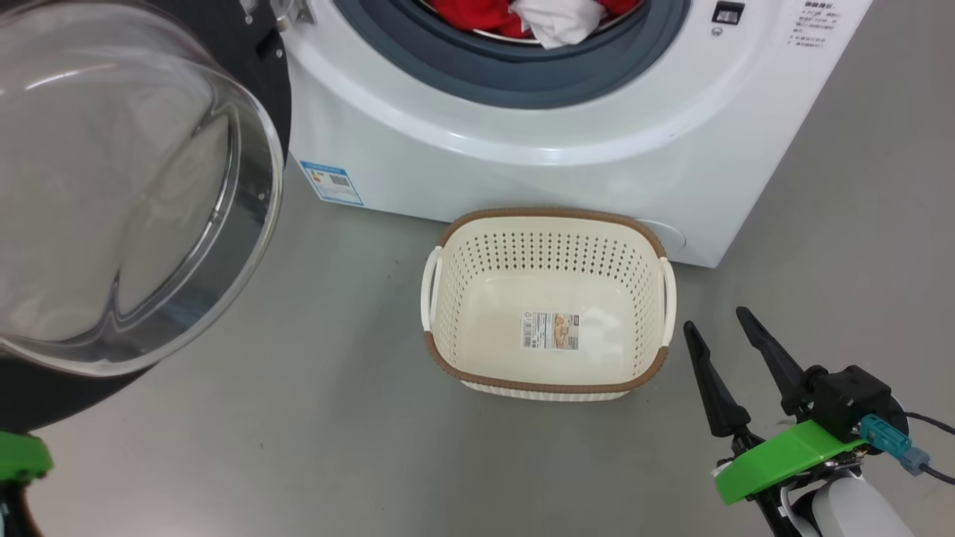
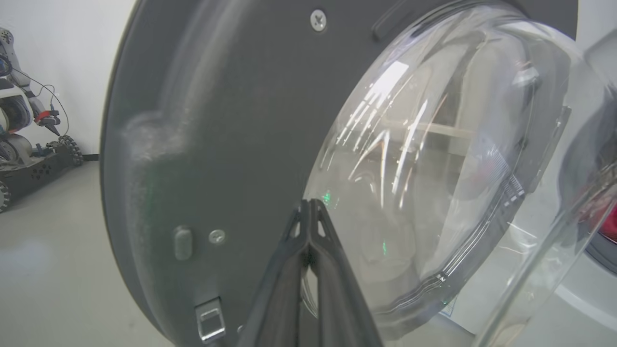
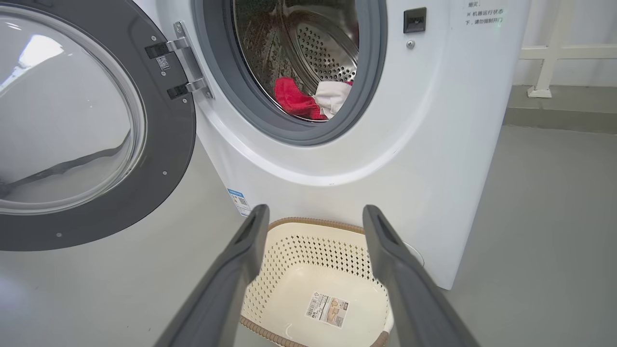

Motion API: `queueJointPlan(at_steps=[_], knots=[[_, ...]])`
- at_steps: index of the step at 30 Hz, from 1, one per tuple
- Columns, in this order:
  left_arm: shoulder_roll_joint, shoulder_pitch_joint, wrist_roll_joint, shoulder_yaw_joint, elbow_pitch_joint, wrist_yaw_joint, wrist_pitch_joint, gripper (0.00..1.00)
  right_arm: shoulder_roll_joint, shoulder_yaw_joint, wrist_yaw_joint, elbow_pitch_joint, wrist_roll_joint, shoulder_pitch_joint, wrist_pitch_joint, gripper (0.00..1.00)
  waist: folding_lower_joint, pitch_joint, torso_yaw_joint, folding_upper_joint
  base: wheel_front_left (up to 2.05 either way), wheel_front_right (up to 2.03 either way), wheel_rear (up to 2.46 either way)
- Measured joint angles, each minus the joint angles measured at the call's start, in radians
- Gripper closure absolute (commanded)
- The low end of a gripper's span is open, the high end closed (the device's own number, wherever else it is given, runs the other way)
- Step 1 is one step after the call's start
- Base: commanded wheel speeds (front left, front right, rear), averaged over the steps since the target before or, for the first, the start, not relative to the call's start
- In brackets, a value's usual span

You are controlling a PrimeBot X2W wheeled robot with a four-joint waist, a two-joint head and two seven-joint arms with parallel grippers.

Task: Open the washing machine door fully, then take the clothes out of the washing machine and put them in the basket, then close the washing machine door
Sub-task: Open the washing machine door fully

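Observation:
The washing machine [image 1: 522,134] [image 3: 434,144] stands with its door [image 1: 127,194] [image 3: 72,120] [image 2: 202,144] swung wide to the left, the glass bowl bulging outward. Red and white clothes [image 1: 537,19] [image 3: 313,99] lie in the drum mouth. The cream basket [image 1: 548,298] [image 3: 318,289] sits on the floor in front of the machine, with nothing but a label inside. My left gripper [image 2: 311,205] is shut, its tips against the door's inner face by the glass edge. My right gripper [image 1: 720,322] [image 3: 315,214] is open at the basket's right, holding nothing.
Grey floor [image 1: 298,418] lies all around the basket. A small wheeled robot [image 2: 29,144] with cables stands by the white wall beyond the door. A white rail [image 3: 554,53] runs along the wall to the machine's right.

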Motion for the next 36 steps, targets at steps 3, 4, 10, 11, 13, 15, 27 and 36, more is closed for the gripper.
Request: queueJointPlan(at_steps=[3, 4, 10, 11, 13, 15, 27, 36], knots=[[-0.008, 0.032, 0.001, -0.025, -0.021, -0.001, 0.000, 1.00, 0.007, -0.003, 0.000, 0.002, -0.001, 0.005, 0.000, 0.00, 0.0000, -0.017, 0.001, 0.0000, 0.00, 0.00, 0.00], [-0.010, 0.044, 0.001, -0.032, -0.032, -0.001, 0.000, 1.00, 0.009, -0.004, 0.000, 0.002, -0.005, 0.007, 0.000, 0.00, 0.0000, -0.023, 0.002, 0.0000, 0.00, 0.00, 0.00], [-0.033, 0.127, -0.028, -0.108, -0.089, -0.001, 0.000, 0.70, 0.018, -0.016, 0.000, 0.006, -0.007, 0.029, -0.003, 0.00, 0.0000, -0.060, 0.000, 0.0000, 0.00, 0.00, 0.00], [-0.034, 0.140, -0.032, -0.121, -0.098, -0.001, 0.000, 0.61, 0.019, -0.017, 0.000, 0.006, -0.007, 0.031, -0.003, 0.00, 0.0000, -0.065, -0.001, 0.0000, 0.00, 0.00, 0.00], [-0.034, 0.165, -0.041, -0.151, -0.119, -0.001, 0.000, 0.22, 0.024, -0.021, 0.000, 0.005, -0.007, 0.039, -0.003, 0.00, 0.0000, -0.074, -0.005, 0.0000, 0.00, 0.00, 0.00], [-0.035, 0.187, -0.053, -0.178, -0.136, -0.001, 0.001, 0.00, 0.027, -0.022, 0.000, 0.005, -0.007, 0.043, -0.003, 0.00, 0.0000, -0.079, -0.011, 0.0000, 0.00, 0.00, 0.00], [-0.031, 0.280, -0.136, -0.337, -0.210, -0.001, 0.001, 0.00, 0.040, -0.059, 0.000, -0.001, -0.007, 0.047, -0.003, 0.00, 0.0000, -0.097, -0.096, 0.0000, 0.00, 0.00, 0.00], [-0.027, 0.308, -0.155, -0.430, -0.221, -0.001, 0.001, 0.00, 0.045, -0.092, 0.000, -0.006, -0.007, 0.067, -0.003, 0.00, 0.0000, -0.108, -0.170, 0.0000, 0.00, 0.00, 0.00]])
